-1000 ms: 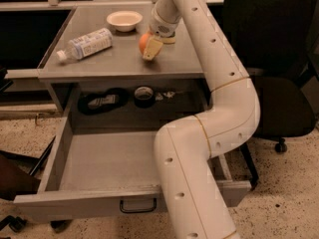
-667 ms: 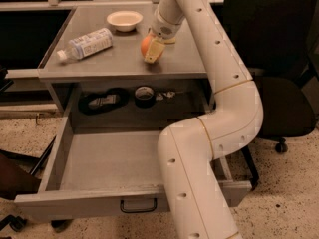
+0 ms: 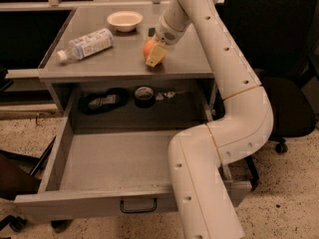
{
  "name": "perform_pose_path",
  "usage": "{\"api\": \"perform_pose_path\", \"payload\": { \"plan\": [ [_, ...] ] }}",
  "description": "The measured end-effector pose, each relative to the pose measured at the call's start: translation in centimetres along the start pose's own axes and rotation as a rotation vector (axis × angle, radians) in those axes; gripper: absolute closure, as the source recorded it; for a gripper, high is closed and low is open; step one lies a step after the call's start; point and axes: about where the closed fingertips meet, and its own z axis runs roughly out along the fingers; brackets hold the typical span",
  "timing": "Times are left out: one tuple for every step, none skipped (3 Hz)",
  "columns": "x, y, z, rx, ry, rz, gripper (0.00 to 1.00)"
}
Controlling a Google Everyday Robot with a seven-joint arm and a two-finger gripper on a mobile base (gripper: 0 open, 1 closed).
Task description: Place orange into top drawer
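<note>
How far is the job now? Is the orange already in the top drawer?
Not yet. Done: the top drawer stands open. In hand: the gripper holds the orange near the front edge of the tabletop. Left: lower it into the drawer and release.

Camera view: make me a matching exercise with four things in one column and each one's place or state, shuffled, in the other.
1. hand
2. top drawer
3. white bowl
4. bottle

A. lying on its side, left on the tabletop
B. pulled open
C. closed on the orange near the tabletop's front edge
D. upright at the tabletop's back

Pairs: 1-C, 2-B, 3-D, 4-A.
</note>
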Motion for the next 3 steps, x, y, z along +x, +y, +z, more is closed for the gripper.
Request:
{"api": "perform_pose_path", "payload": {
  "plan": [
    [-0.1, 0.0, -0.2, 0.0, 0.0, 0.0, 1.0],
    [-3.7, -0.7, -2.8, 0.041, 0.031, -0.002, 1.0],
    [-7.2, -0.5, -7.5, 0.098, 0.068, -0.024, 1.0]
  ]
}}
